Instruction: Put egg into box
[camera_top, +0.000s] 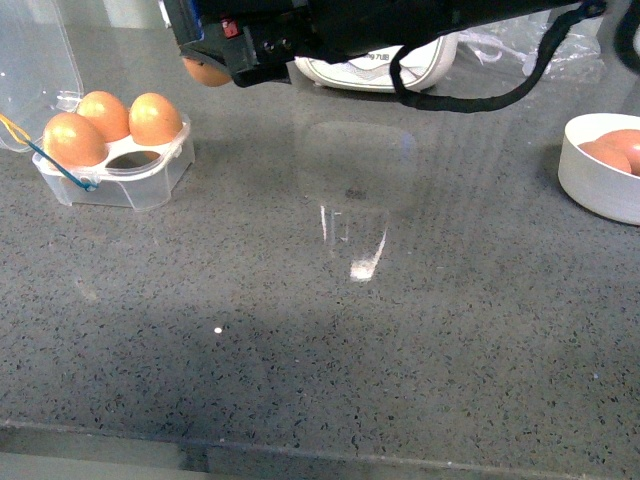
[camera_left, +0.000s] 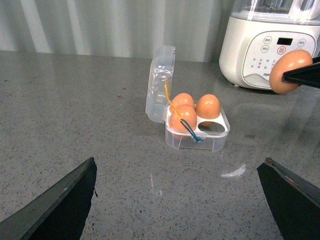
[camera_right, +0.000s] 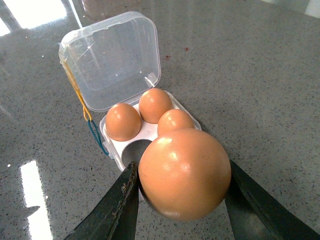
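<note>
An egg (camera_right: 184, 174) is held between the jaws of the right gripper (camera_right: 180, 200), raised above the surface (camera_top: 330, 340) and near the box (camera_top: 112, 160), though not yet over it. The box is shown with its clear lid (camera_right: 112, 60) swung open; three eggs (camera_left: 192, 109) are seated in it, and one cell (camera_right: 136, 151), the one nearest the approaching gripper, is left vacant. Yellow and blue elastic loops (camera_right: 92, 127) are seen hanging at the hinge side.

Several risks are judged from this arrangement. The carried egg may be knocked against a seated neighbour if it is lowered off-centre, since the vacant cell is bordered closely by two of them. The light box may be pushed or tipped if the jaws catch its rim. The shell may crack if it is released from too high, or roll out if it is set on the divider.

The left gripper (camera_left: 180, 200) is shown with jaws wide and nothing between them, low over the surface and well apart from the box. A white bowl (camera_top: 600, 170) holding further eggs stands at the right, and a white appliance (camera_left: 265, 45) behind.
</note>
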